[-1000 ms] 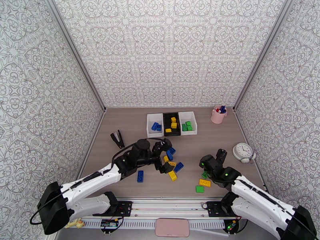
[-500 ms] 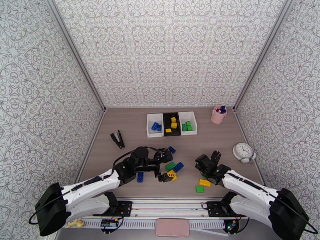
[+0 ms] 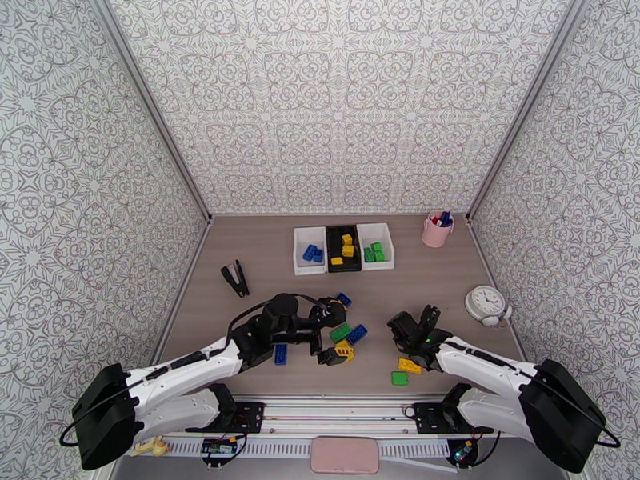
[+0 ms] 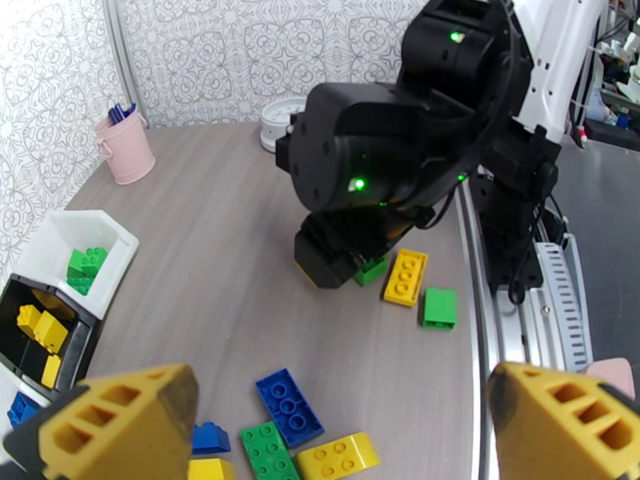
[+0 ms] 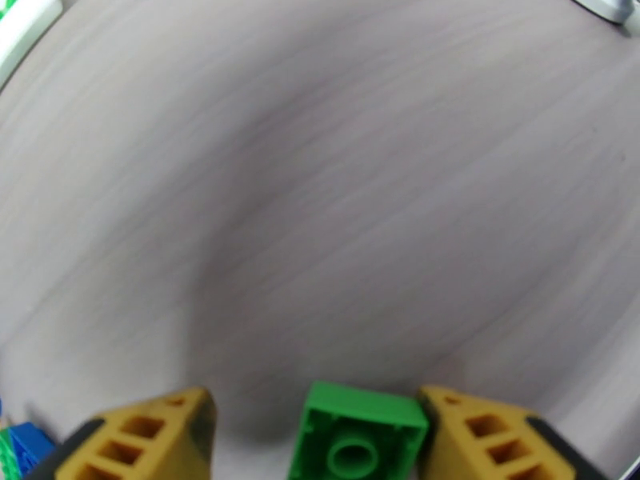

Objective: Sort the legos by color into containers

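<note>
Your right pincer [image 5: 314, 414] has dropped and slid toward the middle of the table [image 3: 264, 258] in the last second. Its jaws have drawn in from wide to about half. It now straddles a green brick [image 5: 360, 434] lying on the table. The brick sits against the finger at the right of the wrist view, with a gap on the other side, so nothing is pinched yet. I judge the grasp is about to close, and that brick then belongs with the greens.

Your left pincer [image 4: 340, 422] has shifted a little nearer the bases. It hangs spread wide, holding nothing, above a loose heap [image 4: 296, 442] of blue, green and yellow bricks.

The three bins stand side by side at the far middle of the table.
- **Left white bin** [image 3: 298, 254]: blues [image 3: 311, 253].
- **Black bin** [image 3: 330, 251]: yellows [image 3: 346, 245].
- **Right white bin** [image 3: 390, 250]: greens [image 3: 374, 252].

I see no stray colour in any of them, so each colour already has its home.

Still loose on the table:
- the heap under the left pincer
- a blue brick [image 3: 280, 353] beside the left arm
- a yellow brick [image 3: 410, 366] just near of the right pincer
- a green square [image 3: 399, 378] next to that yellow brick

By my reckoning a good share of the sorting remains.
</note>
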`<action>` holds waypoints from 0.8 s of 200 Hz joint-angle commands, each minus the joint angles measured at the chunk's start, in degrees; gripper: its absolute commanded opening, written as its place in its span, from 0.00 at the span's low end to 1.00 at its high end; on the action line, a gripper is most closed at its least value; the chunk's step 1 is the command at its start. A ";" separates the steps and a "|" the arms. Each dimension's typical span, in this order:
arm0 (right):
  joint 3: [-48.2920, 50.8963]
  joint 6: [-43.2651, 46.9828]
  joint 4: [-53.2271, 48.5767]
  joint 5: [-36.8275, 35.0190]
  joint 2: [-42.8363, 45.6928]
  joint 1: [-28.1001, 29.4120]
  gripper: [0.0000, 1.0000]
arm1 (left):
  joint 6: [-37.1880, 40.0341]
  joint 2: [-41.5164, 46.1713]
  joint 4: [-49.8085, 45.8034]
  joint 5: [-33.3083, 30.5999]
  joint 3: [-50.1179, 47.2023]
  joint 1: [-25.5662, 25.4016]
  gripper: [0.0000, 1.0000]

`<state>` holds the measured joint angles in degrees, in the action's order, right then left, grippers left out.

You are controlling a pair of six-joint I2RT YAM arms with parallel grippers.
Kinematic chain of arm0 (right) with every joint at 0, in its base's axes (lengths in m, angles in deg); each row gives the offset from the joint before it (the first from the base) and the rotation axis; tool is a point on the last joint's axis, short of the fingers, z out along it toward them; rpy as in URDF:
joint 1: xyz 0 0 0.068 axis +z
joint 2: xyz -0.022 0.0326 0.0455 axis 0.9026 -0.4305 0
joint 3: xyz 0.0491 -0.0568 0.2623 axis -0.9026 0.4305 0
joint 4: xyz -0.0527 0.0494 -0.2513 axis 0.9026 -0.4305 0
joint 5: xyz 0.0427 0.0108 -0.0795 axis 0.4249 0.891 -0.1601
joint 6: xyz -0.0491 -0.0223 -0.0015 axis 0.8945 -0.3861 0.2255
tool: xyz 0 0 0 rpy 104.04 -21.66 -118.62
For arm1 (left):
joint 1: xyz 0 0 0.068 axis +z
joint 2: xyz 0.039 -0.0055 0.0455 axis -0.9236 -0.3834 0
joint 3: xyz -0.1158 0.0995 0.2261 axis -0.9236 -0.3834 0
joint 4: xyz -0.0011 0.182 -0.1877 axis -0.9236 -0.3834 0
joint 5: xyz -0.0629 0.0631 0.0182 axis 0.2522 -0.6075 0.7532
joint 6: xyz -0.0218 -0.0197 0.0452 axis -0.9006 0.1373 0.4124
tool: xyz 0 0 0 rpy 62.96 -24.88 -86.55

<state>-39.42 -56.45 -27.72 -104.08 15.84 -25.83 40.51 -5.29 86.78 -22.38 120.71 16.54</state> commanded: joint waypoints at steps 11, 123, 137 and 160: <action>-0.44 -1.93 2.70 1.81 -1.64 -0.05 0.52 | -0.03 -0.45 2.81 0.86 -0.46 -0.42 1.00; -2.34 3.41 2.47 0.86 3.69 0.00 0.27 | -2.58 1.98 3.35 -1.54 -1.93 0.15 1.00; -1.73 7.71 5.81 0.84 5.80 0.00 0.28 | -3.09 2.91 3.60 -2.98 -2.87 0.20 1.00; -1.20 16.59 13.04 0.53 8.90 -0.09 0.27 | -3.78 4.63 4.18 -5.37 -4.13 0.43 1.00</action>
<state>-40.27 -50.05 -23.26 -103.51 21.91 -25.87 38.35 -2.82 89.25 -24.50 118.21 16.60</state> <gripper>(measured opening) 0.331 0.995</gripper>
